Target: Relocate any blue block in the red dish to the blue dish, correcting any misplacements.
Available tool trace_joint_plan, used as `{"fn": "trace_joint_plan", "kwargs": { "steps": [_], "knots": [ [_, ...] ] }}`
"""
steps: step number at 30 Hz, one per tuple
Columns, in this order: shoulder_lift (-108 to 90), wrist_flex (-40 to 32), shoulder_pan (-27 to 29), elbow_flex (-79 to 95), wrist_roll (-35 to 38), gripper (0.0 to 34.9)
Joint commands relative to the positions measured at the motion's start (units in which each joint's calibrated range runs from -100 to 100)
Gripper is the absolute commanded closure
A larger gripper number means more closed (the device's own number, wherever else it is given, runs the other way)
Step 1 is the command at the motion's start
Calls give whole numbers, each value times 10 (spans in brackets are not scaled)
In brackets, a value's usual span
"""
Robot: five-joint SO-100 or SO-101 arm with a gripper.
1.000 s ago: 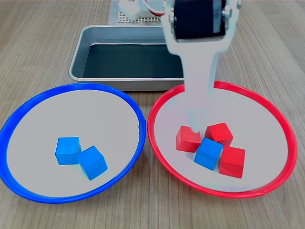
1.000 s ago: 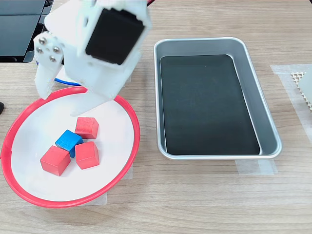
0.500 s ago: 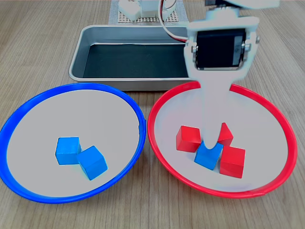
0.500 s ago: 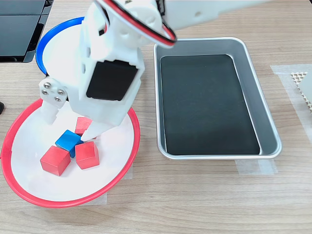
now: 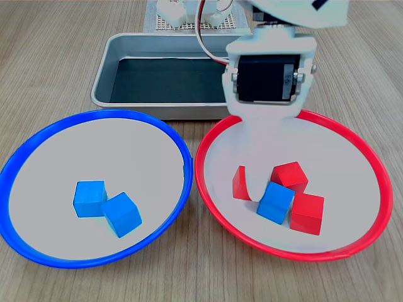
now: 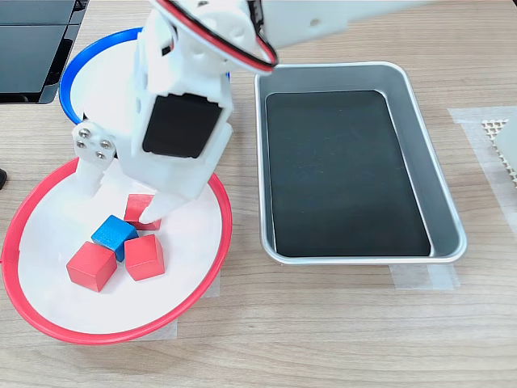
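The red dish [image 5: 380, 173] [image 6: 227, 229] holds three red cubes and one blue block [image 5: 276, 202] [image 6: 114, 234], which lies between the red cubes. Two more blue cubes [image 5: 106, 206] lie touching in the blue dish [image 5: 63, 122] [image 6: 67, 78]. My white gripper [image 5: 257, 179] [image 6: 119, 200] hangs open over the red dish. One fingertip [image 6: 150, 215] comes down against the red cube [image 5: 239, 182] nearest the blue dish, partly hiding it. The other fingertip [image 6: 89, 183] stands clear of the cubes. Nothing is gripped, and the blue block lies just beside the lower finger.
A rectangular metal tray [image 5: 102, 85] [image 6: 442, 204] with a dark floor stands behind both dishes. My arm's base sits on a perforated mat [image 5: 189, 24] beyond it. A dark object [image 6: 32, 40] lies at the second exterior view's top left.
My gripper has shifted off the blue block toward the blue dish, its fingertip now at the neighbouring red cube. No cube has moved.
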Motion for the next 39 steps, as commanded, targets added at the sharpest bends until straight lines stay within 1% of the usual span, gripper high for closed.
{"fn": "trace_joint_plan", "kwargs": {
  "steps": [1,21,35,39],
  "knots": [
    [2,-8,7,-9,2,194],
    [71,4,-38,-101,-7,199],
    [73,4,-24,-91,-7,204],
    [74,4,-17,-89,-7,212]
  ]
}}
